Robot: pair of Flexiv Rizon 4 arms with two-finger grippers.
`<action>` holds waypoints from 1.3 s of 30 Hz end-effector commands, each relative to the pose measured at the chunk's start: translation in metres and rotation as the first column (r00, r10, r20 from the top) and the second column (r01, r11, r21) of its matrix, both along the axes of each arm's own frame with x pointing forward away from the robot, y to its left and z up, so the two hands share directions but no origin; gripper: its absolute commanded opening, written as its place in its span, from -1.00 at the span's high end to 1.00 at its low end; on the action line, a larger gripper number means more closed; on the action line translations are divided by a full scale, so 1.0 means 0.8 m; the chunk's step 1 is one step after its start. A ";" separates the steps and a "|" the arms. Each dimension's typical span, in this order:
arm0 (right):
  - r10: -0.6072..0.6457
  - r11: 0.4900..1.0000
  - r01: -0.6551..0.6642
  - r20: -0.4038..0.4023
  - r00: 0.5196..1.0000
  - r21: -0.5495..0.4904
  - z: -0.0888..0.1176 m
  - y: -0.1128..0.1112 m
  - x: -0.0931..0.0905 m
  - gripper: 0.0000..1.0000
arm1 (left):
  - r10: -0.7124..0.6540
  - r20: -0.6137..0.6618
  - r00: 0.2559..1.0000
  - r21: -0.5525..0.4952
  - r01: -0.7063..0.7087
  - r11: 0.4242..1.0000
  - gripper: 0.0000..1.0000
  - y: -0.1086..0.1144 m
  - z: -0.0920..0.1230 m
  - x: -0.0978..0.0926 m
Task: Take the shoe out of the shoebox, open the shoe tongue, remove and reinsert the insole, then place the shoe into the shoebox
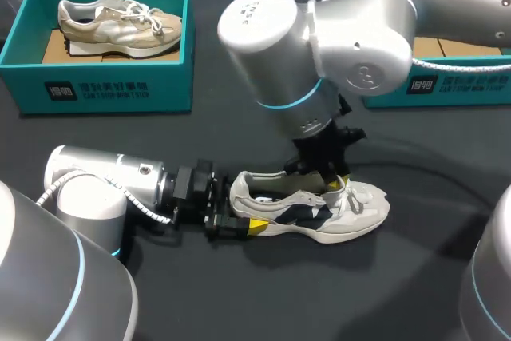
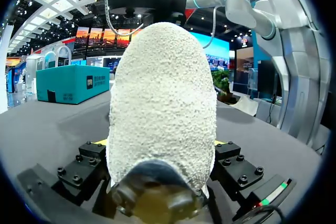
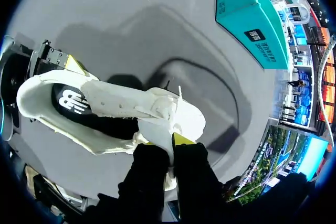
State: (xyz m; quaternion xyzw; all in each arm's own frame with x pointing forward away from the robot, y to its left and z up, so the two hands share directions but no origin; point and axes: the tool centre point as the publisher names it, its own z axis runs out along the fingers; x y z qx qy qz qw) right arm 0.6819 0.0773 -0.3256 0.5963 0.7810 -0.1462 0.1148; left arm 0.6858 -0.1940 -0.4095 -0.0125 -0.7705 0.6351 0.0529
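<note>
The right arm's jaws pinch the white tongue [image 3: 159, 129] of the shoe [image 3: 113, 106], their yellow tips [image 3: 184, 139] pressed on it from two sides just above the laces. The left arm's jaws are clamped across the heel [image 2: 163, 98], which fills the gap between them; only slivers of yellow show at either flank. The shoe stands on its sole on the dark surface [image 1: 239, 301], out of any box. Its long axis runs across the robot's front, heel toward the left arm [image 1: 120, 181] and toe pointing to the right. The right arm [image 1: 351, 37] comes down on it from above at the throat, so the tongue sits directly in its grip and the dark insole [image 3: 68, 100] lies just behind, toward the heel. Opening the tongue probably calls for a lift toward the toe while the left grip anchors the heel. A teal shoebox [image 1: 104, 89] holding another shoe [image 1: 120, 23] stands well apart at the far left; a second box [image 1: 455, 85] is partly hidden behind the right arm
</note>
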 end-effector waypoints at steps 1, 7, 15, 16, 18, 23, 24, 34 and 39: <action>-0.010 0.969 0.020 -0.040 0.999 0.246 0.004 -0.025 -0.002 1.00 | 0.001 0.000 1.000 0.000 -0.001 1.000 1.00 0.001 -0.002 0.002; -0.010 0.969 0.020 -0.040 0.999 0.246 0.004 -0.025 -0.002 1.00 | 0.001 0.000 1.000 0.000 -0.001 1.000 1.00 0.001 -0.002 0.002; -0.009 0.937 0.017 -0.026 1.000 0.348 -0.001 -0.048 -0.010 1.00 | 0.001 0.000 1.000 0.000 -0.001 1.000 1.00 0.001 -0.002 0.002; -0.012 0.933 0.022 -0.031 0.999 0.359 -0.003 -0.052 -0.010 1.00 | 0.001 0.000 1.000 0.000 -0.001 1.000 1.00 0.001 -0.002 0.002; -0.020 0.919 0.030 -0.031 0.999 0.393 -0.006 -0.060 -0.011 1.00 | 0.001 0.000 1.000 0.000 -0.001 1.000 1.00 0.001 -0.002 0.002; -0.050 0.904 0.070 -0.059 0.997 0.421 -0.013 -0.072 -0.010 1.00 | 0.001 0.000 1.000 0.000 -0.001 1.000 1.00 0.001 -0.002 0.002; -0.054 0.902 0.074 -0.060 0.997 0.425 -0.014 -0.073 -0.010 1.00 | 0.001 0.000 1.000 0.000 -0.001 1.000 1.00 0.001 -0.002 0.002; -0.078 0.900 0.107 -0.085 0.993 0.423 -0.021 -0.075 -0.005 0.32 | 0.001 0.000 1.000 0.000 -0.001 1.000 1.00 0.001 -0.002 0.002; -0.106 0.929 0.128 -0.082 0.991 0.348 -0.023 -0.078 -0.005 0.03 | 0.001 0.000 1.000 0.000 -0.001 1.000 1.00 0.001 -0.002 0.002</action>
